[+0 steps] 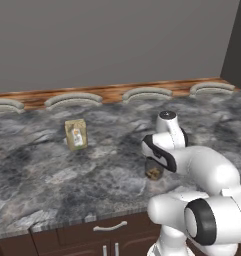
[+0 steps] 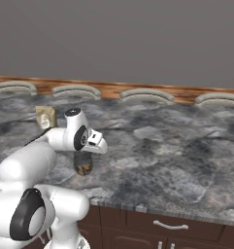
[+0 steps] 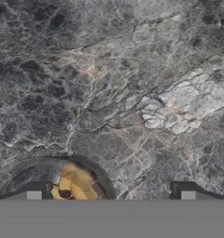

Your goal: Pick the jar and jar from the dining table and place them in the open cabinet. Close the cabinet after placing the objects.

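Observation:
A short dark glass jar (image 1: 153,171) with yellowish bits stands on the grey-black marbled dining table (image 1: 52,170) near its front edge. My hand hovers right above it, partly covering it in both base views; the jar (image 2: 83,166) peeks out below the wrist. In the hand view my gripper (image 3: 111,195) looks straight down, open, with nothing between its fingertips (image 3: 34,195). There the jar (image 3: 71,182) sits at the lower left, close to the left tip and off the middle of the gap. The cabinet is out of view.
A small tan carton (image 1: 75,134) stands upright further back on the table to the left, also seen as the carton (image 2: 45,116). Several curved grey chair backs (image 1: 73,99) line the far edge. Dark wooden drawer fronts with silver handles (image 2: 170,225) run below the near edge.

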